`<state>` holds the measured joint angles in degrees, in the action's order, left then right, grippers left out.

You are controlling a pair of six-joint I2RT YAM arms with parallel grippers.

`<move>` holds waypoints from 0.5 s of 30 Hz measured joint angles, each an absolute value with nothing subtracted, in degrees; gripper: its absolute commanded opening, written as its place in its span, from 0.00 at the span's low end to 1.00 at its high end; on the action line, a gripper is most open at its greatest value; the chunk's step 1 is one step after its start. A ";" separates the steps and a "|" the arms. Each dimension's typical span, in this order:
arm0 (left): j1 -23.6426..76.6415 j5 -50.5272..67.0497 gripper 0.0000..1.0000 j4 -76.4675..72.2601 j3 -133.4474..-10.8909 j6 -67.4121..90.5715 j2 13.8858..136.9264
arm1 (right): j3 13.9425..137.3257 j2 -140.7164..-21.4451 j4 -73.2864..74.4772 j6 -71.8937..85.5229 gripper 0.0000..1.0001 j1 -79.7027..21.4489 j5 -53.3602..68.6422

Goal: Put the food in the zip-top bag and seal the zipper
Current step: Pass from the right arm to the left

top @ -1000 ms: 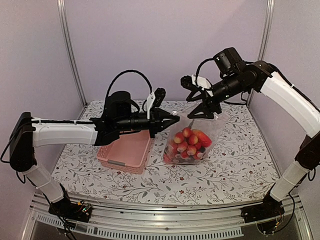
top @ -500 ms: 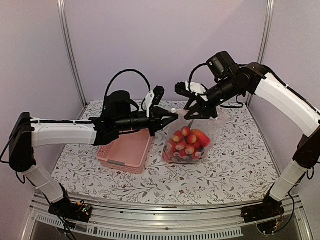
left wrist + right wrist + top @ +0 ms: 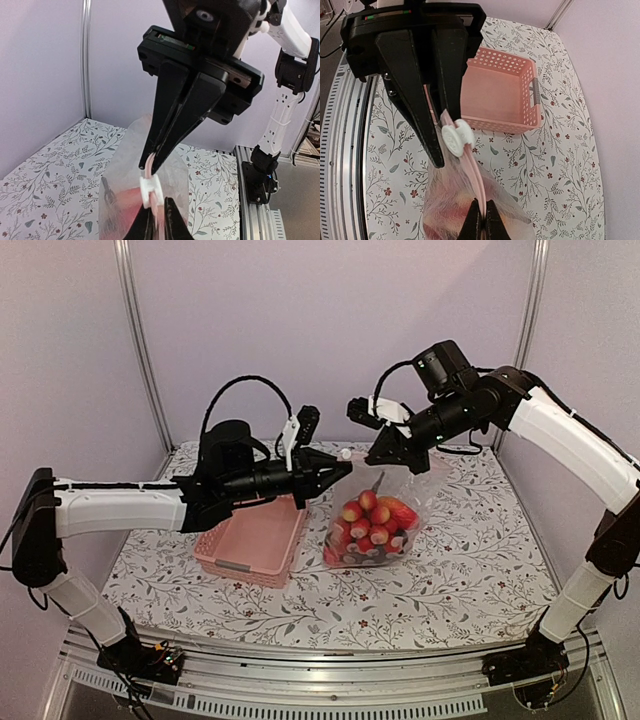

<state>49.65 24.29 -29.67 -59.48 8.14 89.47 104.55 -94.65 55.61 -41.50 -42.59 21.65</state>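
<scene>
The clear zip-top bag [image 3: 352, 492] hangs between my two grippers, its bottom on the table, with the food [image 3: 370, 522], red berries and darker pieces, heaped inside. Its pink zipper [image 3: 476, 176] carries a white slider [image 3: 456, 137]. My left gripper [image 3: 344, 464] comes from the left and is slightly open around the zipper right beside the slider [image 3: 150, 187]. My right gripper [image 3: 376, 454] is shut on the same strip on the slider's other side. In its own wrist view the left gripper [image 3: 158, 206] has the strip between its fingertips; the right gripper [image 3: 482, 205] pinches it tightly.
The pink lattice basket [image 3: 255, 538] stands left of the bag under my left arm; in the right wrist view the basket [image 3: 500, 95] holds nothing. Floral tablecloth [image 3: 450, 570] lies all around, metal frame posts at the back corners.
My right gripper has swung left toward the left gripper and closed on the zipper. The bag's top is drawn up tauter. The left arm has hardly moved.
</scene>
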 measured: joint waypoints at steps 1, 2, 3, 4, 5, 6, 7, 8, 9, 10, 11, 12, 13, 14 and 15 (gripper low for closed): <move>49.60 24.12 0.07 -29.65 -59.29 8.14 89.25 | 104.55 -94.65 55.61 -41.50 0.00 -42.65 21.65; 49.60 23.86 0.05 -29.67 -59.07 8.14 89.03 | 104.55 -94.65 55.61 -41.50 0.00 -42.68 21.63; 49.56 23.57 0.03 -29.67 -58.92 8.12 88.79 | 104.55 -94.65 55.61 -41.50 0.00 -42.70 21.65; 49.54 23.44 0.02 -29.65 -58.81 8.12 88.62 | 104.55 -94.65 55.61 -41.47 0.01 -42.70 21.65; 49.50 23.33 0.01 -29.67 -58.78 8.23 88.60 | 104.55 -94.65 55.61 -41.47 0.02 -42.70 21.67; 49.47 23.27 0.00 -29.67 -58.76 8.16 88.60 | 104.55 -94.65 55.61 -41.47 0.05 -42.70 21.69; 49.45 23.24 0.00 -29.67 -58.76 8.12 88.60 | 104.55 -94.65 55.64 -41.50 0.13 -42.70 21.76; 49.43 23.22 0.00 -29.67 -58.76 8.14 88.60 | 104.55 -94.65 55.66 -41.45 0.21 -42.70 21.89; 49.43 23.27 0.00 -29.69 -58.76 8.14 88.60 | 104.55 -94.65 55.68 -41.78 0.27 -42.70 22.24; 49.43 23.29 0.00 -29.71 -58.76 8.14 88.60 | 104.55 -94.65 55.66 -41.87 0.31 -42.70 22.70; 49.43 23.38 0.00 -29.71 -58.76 8.14 88.60 | 104.57 -94.65 55.66 -41.95 0.33 -42.70 23.14; 49.43 23.53 0.00 -29.76 -58.76 8.12 88.60 | 104.57 -94.65 55.72 -41.65 0.34 -42.70 23.46; 49.43 23.66 0.00 -29.76 -58.76 8.10 88.60 | 104.60 -94.65 55.66 -41.71 0.35 -42.70 24.05; 49.43 23.90 0.00 -29.78 -58.76 8.01 88.60 | 104.64 -94.65 55.66 -41.63 0.35 -42.70 24.51; 49.43 24.16 0.00 -29.78 -58.76 7.94 88.60 | 104.79 -94.65 55.70 -41.56 0.35 -42.70 24.93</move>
<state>49.43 24.16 -29.78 -58.76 7.94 88.60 104.79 -94.65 55.70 -41.56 -42.70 24.93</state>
